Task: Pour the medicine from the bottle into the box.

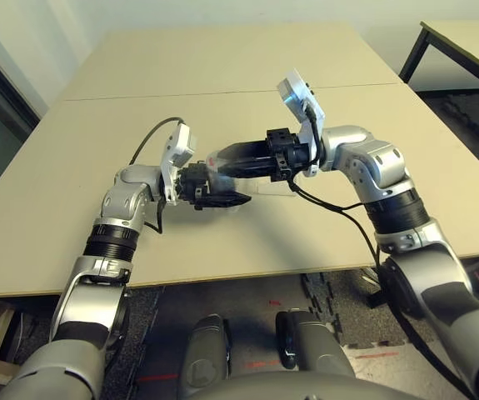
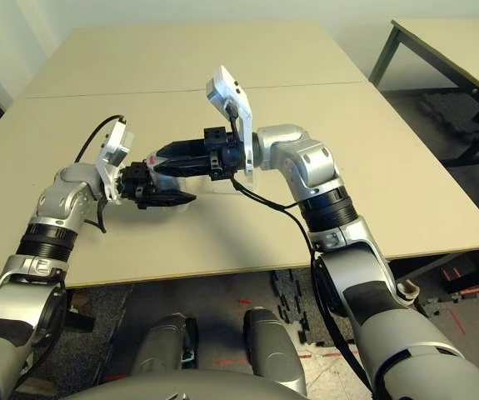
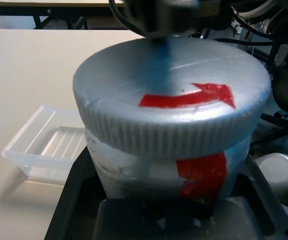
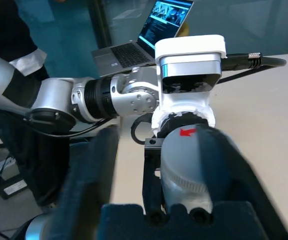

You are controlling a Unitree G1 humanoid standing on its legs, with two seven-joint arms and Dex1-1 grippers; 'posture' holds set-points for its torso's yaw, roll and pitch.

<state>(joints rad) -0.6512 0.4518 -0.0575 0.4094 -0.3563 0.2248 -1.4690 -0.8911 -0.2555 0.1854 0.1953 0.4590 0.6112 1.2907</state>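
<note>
A broad beige table point(image 1: 247, 242) spreads across the scene, with a thin seam line point(image 1: 222, 93) running side to side across its far half; a second table point(image 1: 464, 37) with a pale top and dark legs stands well apart at the far right; dark floor mats point(image 1: 472, 108) lie on the floor beneath that table; in the right wrist view an open laptop point(image 4: 144, 35) with a lit screen rests on a surface in the background.
</note>
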